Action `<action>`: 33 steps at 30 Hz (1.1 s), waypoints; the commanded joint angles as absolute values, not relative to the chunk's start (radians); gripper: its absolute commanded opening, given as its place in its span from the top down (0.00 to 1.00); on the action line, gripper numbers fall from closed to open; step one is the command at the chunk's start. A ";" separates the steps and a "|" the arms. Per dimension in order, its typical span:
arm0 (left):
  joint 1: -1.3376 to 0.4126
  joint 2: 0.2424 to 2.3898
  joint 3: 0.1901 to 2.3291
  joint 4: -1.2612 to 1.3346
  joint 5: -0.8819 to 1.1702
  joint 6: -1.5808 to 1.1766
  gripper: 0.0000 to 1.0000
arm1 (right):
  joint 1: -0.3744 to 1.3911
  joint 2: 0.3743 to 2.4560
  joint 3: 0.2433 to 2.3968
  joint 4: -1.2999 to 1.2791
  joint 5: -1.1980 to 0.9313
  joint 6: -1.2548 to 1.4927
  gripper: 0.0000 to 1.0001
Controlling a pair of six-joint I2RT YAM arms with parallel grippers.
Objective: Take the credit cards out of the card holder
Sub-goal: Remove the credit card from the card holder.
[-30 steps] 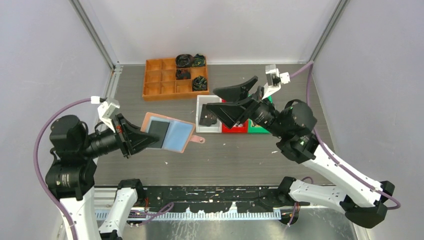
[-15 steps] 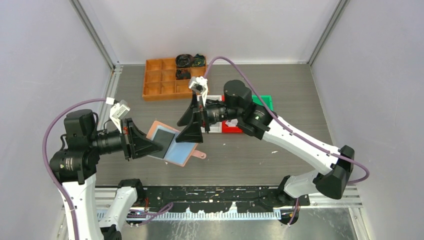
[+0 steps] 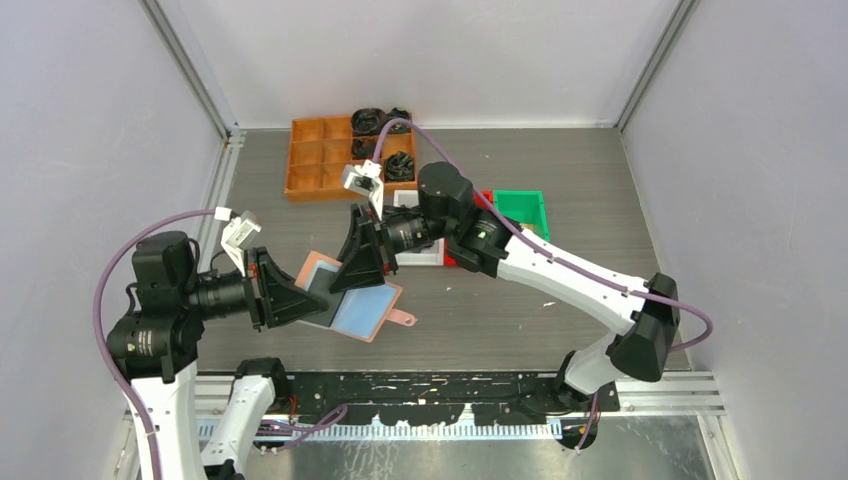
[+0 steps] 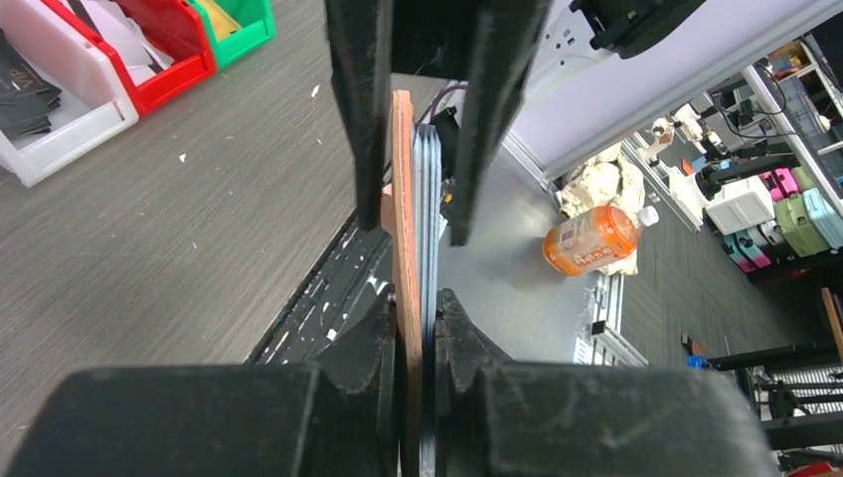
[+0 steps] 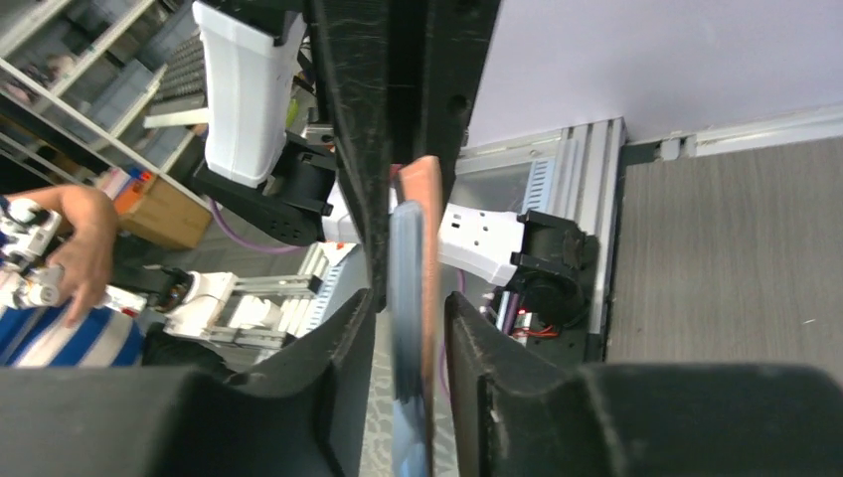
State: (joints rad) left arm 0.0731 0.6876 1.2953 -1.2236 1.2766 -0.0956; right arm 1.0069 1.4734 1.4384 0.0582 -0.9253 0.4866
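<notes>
Top view, left hand: The left hand (image 3: 315, 297) is closed on the near edge of the card holder (image 3: 362, 308). The holder is held opened out and clear of the desk (image 3: 500, 320).
Top view, right hand: The right hand (image 3: 352, 272) is set at the holder's far edge with its jaws apart.
Top view, inner face: A dark panel and a light blue panel are seen. No credit cards can be told from the pockets. The strap tab (image 3: 402, 320) hangs at the holder's right.
Top view, surroundings: An orange tray (image 3: 310, 175) is at the back, and a green bin (image 3: 525, 205) lies behind the right arm.
Left wrist view: The holder is seen edge-on, pinched between this hand's own fingers. Thin grey-blue layers (image 4: 427, 189) lie against the pink cover (cards or pocket edges, not resolved). The right hand's fingers (image 4: 358, 109) straddle the far end, with gaps on both sides. Dark flat pieces lie in a white bin (image 4: 70, 124) on the desk.
Right wrist view: The holder's edge is framed between the open fingers (image 5: 338, 378), with neither pad clearly touching.
Step in hand (judged): A card is about to be pinched for withdrawal.
Done well (judged): Only the card layer should be caught and the pink cover left out. The pull should run along the pocket. The left hand's grip should be kept firm so that the holder is not dragged away with the card.
</notes>
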 commanded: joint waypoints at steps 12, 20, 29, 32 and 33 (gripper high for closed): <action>0.074 0.542 1.184 -0.834 1.328 -0.439 0.42 | 1.020 1.447 1.348 0.469 -0.920 0.725 0.99; 0.075 0.558 1.202 -0.840 1.318 -0.440 0.81 | 1.020 1.443 1.350 0.449 -0.931 0.739 0.89; 0.075 0.590 1.216 -0.912 1.135 -0.363 1.00 | 0.951 1.323 1.343 0.311 -0.716 0.696 0.30; 0.075 0.591 1.205 -0.880 1.115 -0.398 1.00 | 0.924 1.225 1.325 0.272 -0.564 0.687 0.27; 0.075 0.592 1.204 -0.871 1.104 -0.410 1.00 | 0.923 1.198 1.317 0.251 -0.525 0.689 0.26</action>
State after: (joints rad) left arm 0.0734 0.5873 1.1873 -0.9226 1.1610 -0.3862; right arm 0.9520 1.3666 1.3155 0.2676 -0.7467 0.7109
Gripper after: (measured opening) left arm 0.119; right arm 0.721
